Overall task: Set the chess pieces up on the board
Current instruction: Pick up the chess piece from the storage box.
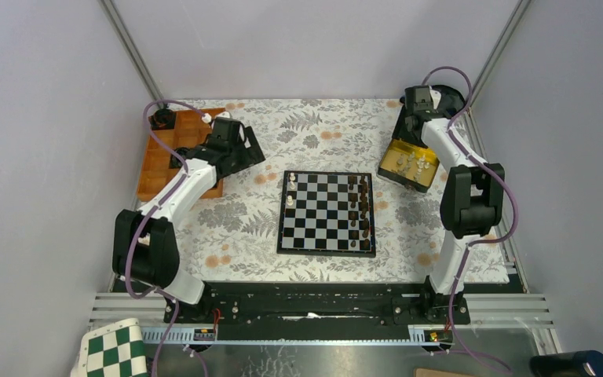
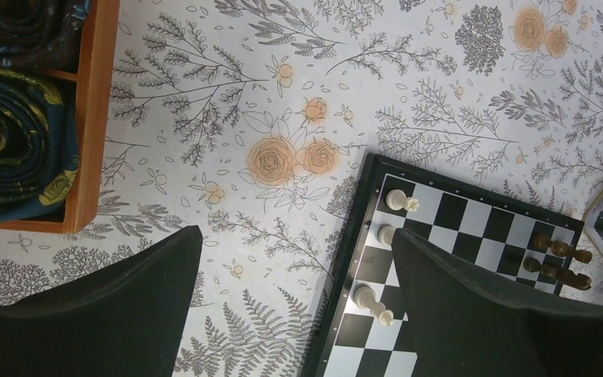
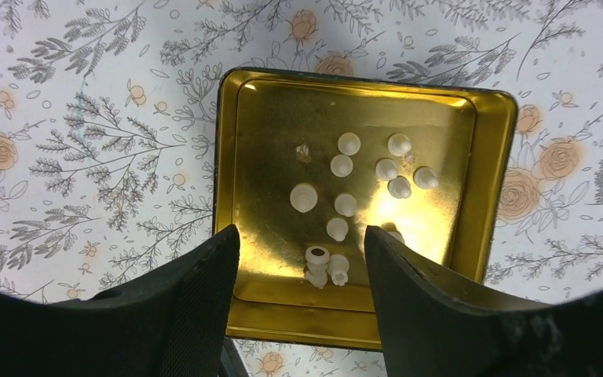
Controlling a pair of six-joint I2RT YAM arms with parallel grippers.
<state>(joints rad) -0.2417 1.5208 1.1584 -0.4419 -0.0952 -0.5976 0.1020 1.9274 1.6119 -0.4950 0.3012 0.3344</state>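
Observation:
The black-framed board [image 1: 326,224] lies mid-table. Three white chess pieces [image 2: 401,202] stand on its left edge column, also seen from above [image 1: 290,201]. My left gripper [image 2: 294,236] hangs open above the cloth at the board's left edge [image 2: 353,228], holding nothing; its right finger [image 2: 471,306] covers part of the board. Several more white chess pieces [image 3: 345,181] lie in a gold tin [image 3: 487,188]. My right gripper [image 3: 302,236] is open above the tin's far side, with two pieces [image 3: 326,265] below the gap between its fingers, untouched.
Dark brown pieces [image 1: 359,208] fill the board's right columns. The gold tin [image 1: 389,161] sits just off the board's far right corner. A wooden tray [image 2: 86,118] with rolled dark cloths is at the far left. A green-and-white checkered board [image 1: 114,349] lies beyond the near left edge.

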